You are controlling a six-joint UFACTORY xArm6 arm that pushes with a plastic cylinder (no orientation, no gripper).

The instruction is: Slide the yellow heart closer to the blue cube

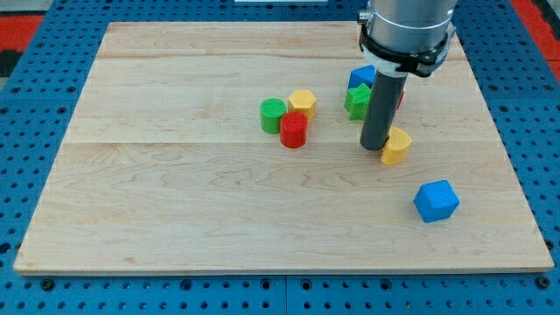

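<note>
The yellow heart (396,145) lies right of the board's middle. My tip (376,147) stands right against the heart's left side and seems to touch it. The blue cube (436,200) lies alone below and to the right of the heart, about a block's width away from it. The rod and the arm's housing rise toward the view's top and hide part of the blocks behind them.
A green cylinder (273,115), a yellow hexagon (302,102) and a red cylinder (294,130) cluster at the board's middle. Just above my tip are a second blue block (361,77), a green block (357,101) and a red block (401,98), the red one mostly hidden by the rod. The wooden board (175,192) lies on a blue pegboard.
</note>
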